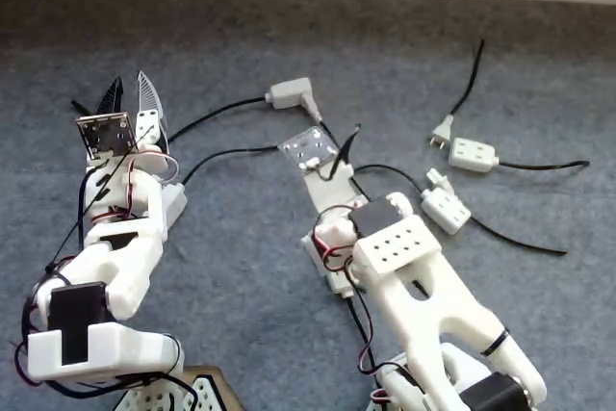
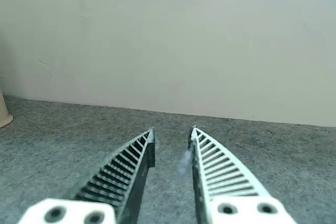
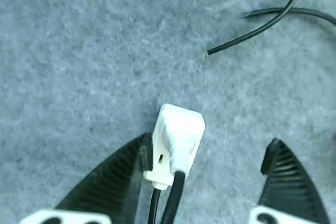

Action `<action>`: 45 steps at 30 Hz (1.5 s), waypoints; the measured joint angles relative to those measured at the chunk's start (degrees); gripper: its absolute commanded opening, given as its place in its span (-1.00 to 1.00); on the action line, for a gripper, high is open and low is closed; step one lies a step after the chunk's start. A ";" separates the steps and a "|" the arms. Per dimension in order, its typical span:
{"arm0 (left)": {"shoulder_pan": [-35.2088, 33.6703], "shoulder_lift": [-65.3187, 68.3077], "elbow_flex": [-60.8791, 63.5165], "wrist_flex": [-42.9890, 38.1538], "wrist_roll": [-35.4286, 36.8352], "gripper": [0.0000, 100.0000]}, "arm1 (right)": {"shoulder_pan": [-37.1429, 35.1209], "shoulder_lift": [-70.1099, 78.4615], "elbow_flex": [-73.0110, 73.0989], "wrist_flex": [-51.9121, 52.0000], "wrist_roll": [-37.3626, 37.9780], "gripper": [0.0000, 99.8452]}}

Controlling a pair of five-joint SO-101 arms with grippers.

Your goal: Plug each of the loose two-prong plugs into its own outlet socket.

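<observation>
Over the carpet, the right gripper gapes around a white plug, seemingly to grasp it; the left gripper, slightly parted, holds nothing.

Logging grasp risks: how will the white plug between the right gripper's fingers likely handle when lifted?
The white plug looks like small, rigid moulded plastic, so probably light and stiff. Its black cable looks floppy and may tug it sideways. The smooth shell could slip in the right gripper.
</observation>
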 measured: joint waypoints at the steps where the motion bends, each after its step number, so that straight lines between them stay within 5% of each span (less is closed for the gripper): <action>1: 0.00 0.00 0.00 0.00 0.00 -0.76 | 0.00 0.26 1.14 -1.85 -0.18 -0.37; 12: 0.00 0.00 0.00 0.00 0.00 -0.76 | 5.45 14.42 2.99 -9.58 -3.08 -0.37; 21: 0.00 0.00 0.00 0.00 0.00 -0.76 | 5.54 18.73 2.37 -9.76 -4.40 -0.62; 29: 0.00 0.00 0.00 0.00 0.00 -0.76 | 6.24 19.87 -4.04 1.58 -7.30 -0.73; 39: 0.00 0.00 0.70 0.00 0.00 -0.76 | 22.42 24.62 -40.79 18.29 -1.05 -0.73; 45: 0.35 0.00 0.79 0.00 0.00 -0.76 | 25.85 38.24 -64.88 22.24 2.29 -0.73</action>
